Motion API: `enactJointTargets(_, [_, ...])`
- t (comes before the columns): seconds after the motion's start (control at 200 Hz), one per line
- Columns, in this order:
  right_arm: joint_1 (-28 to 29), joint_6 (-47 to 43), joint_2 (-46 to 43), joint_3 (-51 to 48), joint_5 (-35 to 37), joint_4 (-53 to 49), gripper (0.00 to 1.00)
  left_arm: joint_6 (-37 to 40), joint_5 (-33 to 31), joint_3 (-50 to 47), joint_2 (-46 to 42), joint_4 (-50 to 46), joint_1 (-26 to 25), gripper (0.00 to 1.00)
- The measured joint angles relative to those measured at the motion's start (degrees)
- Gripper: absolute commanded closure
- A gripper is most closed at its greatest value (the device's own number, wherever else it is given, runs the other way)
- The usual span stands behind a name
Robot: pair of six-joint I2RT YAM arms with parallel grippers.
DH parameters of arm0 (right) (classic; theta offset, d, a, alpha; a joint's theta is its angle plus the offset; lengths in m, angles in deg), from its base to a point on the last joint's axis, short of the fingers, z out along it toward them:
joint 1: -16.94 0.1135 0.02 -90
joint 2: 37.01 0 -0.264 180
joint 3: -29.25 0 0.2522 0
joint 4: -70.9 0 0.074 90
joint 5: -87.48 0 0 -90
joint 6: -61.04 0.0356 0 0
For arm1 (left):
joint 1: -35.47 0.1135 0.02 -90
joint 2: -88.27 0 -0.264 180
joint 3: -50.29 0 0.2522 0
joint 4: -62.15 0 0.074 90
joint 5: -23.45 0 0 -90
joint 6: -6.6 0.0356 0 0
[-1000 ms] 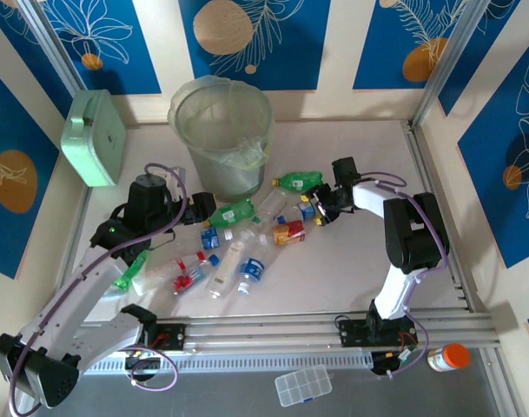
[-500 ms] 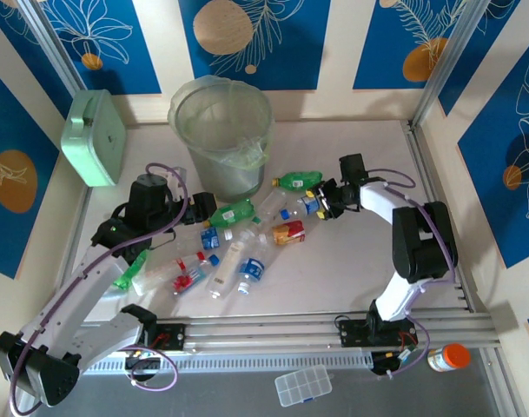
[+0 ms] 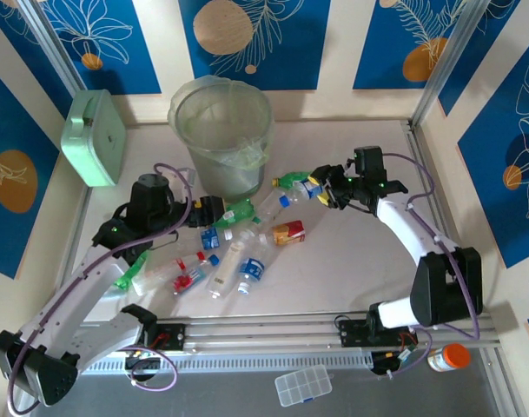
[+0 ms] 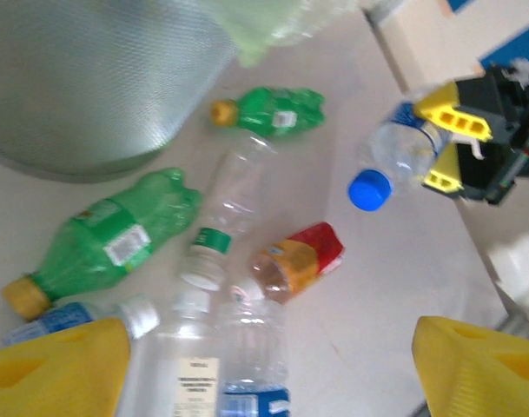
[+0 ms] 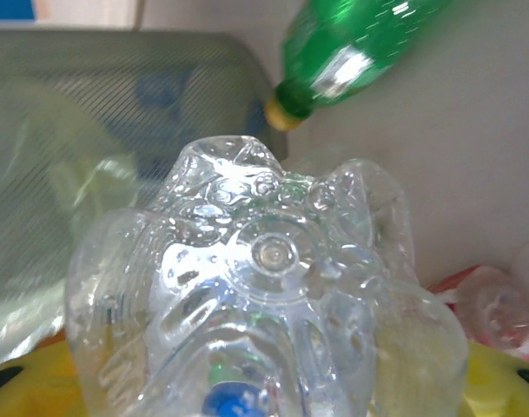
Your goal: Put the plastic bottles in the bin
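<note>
Several plastic bottles (image 3: 247, 261) lie in a loose heap in front of the bin (image 3: 222, 130), a tall translucent bucket lined with a bag. My right gripper (image 3: 325, 188) is shut on a clear blue-capped bottle (image 3: 300, 193), held off the table to the right of the bin. In the right wrist view the bottle's base (image 5: 264, 261) sits between the yellow fingers of the gripper (image 5: 264, 382). My left gripper (image 3: 208, 211) is open over the heap, beside a green bottle (image 3: 238, 211). In the left wrist view its gripper (image 4: 268, 373) straddles clear bottles (image 4: 247, 347) without gripping them.
A second green bottle (image 3: 294, 180) lies near the bin's foot and a red-labelled one (image 3: 288, 232) sits mid-table. A mint-green box (image 3: 92, 139) leans at the far left. An orange-lidded jar (image 3: 446, 357) and a clear organiser (image 3: 303, 385) lie beyond the front rail.
The right arm has lifted its clear bottle off the heap and swung up and to the right. The left gripper has edged right and its jaws have spread wider.
</note>
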Motion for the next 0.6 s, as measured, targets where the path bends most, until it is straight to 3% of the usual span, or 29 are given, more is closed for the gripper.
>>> enactJointTargets(0.085, [3.5, -3.1, -2.1, 0.3, -0.9, 0.2, 0.48, 0.6, 3.0, 0.6, 0.9, 1.4, -1.3, 0.0])
enactJointTargets(0.305, [12.3, -11.0, -5.0, 3.7, -1.8, 0.4, 0.48, -0.2, 8.5, 0.8, 3.5, 7.7, -3.9, 0.01])
enactJointTargets(0.6, [14.8, -15.0, -7.0, 3.8, -6.0, 4.6, 0.47, -3.1, 16.7, 1.0, 9.4, 15.0, -5.1, 0.01])
